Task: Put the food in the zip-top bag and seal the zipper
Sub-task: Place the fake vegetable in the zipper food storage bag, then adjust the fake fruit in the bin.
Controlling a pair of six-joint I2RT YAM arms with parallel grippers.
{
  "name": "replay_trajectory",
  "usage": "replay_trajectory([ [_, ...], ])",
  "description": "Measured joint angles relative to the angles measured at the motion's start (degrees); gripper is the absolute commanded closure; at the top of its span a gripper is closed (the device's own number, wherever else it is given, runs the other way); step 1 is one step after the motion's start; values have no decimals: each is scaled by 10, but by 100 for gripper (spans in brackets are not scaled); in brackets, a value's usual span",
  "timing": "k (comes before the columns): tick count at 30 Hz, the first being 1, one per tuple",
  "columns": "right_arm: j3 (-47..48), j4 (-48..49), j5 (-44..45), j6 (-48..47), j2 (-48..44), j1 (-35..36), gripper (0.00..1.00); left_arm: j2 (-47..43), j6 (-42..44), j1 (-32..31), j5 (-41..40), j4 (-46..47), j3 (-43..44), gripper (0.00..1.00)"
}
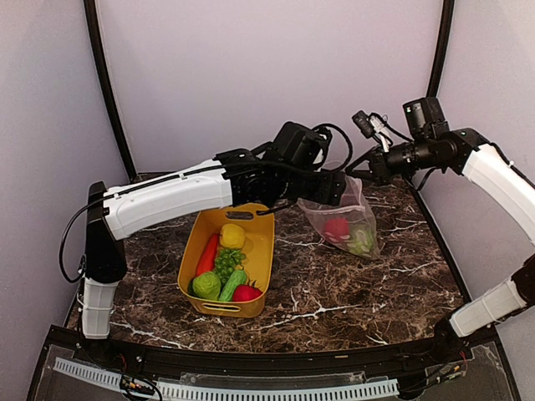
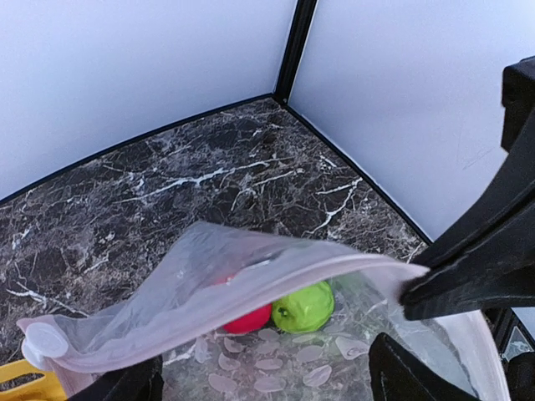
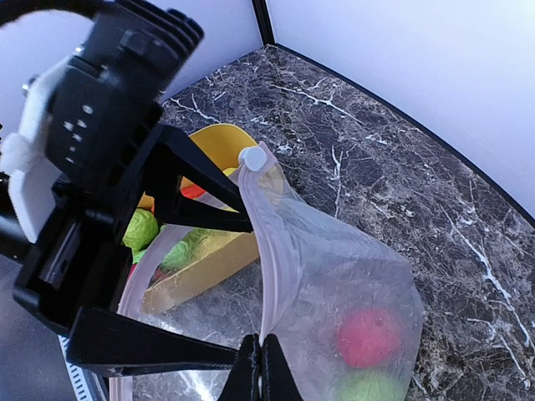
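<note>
The clear zip-top bag [image 1: 349, 219] hangs with its mouth held open above the marble table. Inside lie a red round fruit [image 2: 247, 318] and a green fruit [image 2: 306, 307]. My right gripper [image 3: 261, 361] is shut on the bag's pinkish zipper strip [image 3: 266, 251] and holds it up. My left gripper [image 2: 263, 380] is open, its two fingers spread wide at the bag's mouth with nothing between them. The yellow tub [image 1: 259, 269] holds the other food: a lemon [image 1: 232, 236], a carrot [image 1: 207, 255], grapes [image 1: 226, 261], a cucumber [image 1: 234, 284], a green fruit [image 1: 206, 286] and a red fruit [image 1: 247, 292].
A white tab [image 2: 42, 341] sits at one end of the zipper strip. Pale walls close off the table at the back and sides, with a black corner post [image 2: 291, 46] behind the bag. The tub stands just left of the bag.
</note>
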Motion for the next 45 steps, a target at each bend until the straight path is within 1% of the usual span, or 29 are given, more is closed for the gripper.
replay_trajectory([
  [5, 5, 0, 9, 7, 7, 0, 100, -3, 14, 0, 14, 5, 12, 17],
  [8, 5, 0, 22, 8, 9, 0, 100, -16, 26, -2, 33, 18, -4, 19],
  [12, 24, -5, 57, 5, 22, -7, 100, -78, 42, -11, 54, 37, -78, 19],
  [16, 77, -10, 98, -9, 48, -39, 100, -187, 52, -18, 48, 49, -187, 19],
  [21, 132, -7, 140, -29, 69, -78, 100, -320, 56, -19, -2, 40, -300, 20],
  [24, 138, 2, 148, -32, 68, -83, 100, -364, 52, -18, -29, 21, -354, 20],
  [26, 130, 15, 143, -32, 64, -83, 100, -380, 43, -17, -40, 7, -395, 21],
  [30, 62, 47, 119, -27, 37, -82, 100, -381, 20, -17, -39, -24, -469, 23],
  [34, 2, 59, 83, -25, 25, -75, 100, -377, -6, -11, -25, -53, -515, 25],
  [38, -39, 74, 49, -24, 19, -68, 100, -376, -21, 3, 4, -60, -534, 25],
  [42, -70, 86, 24, -25, 6, -66, 100, -369, -25, 19, 37, -65, -536, 24],
  [45, -83, 97, 12, -25, -3, -66, 100, -365, -25, 30, 58, -86, -536, 24],
])
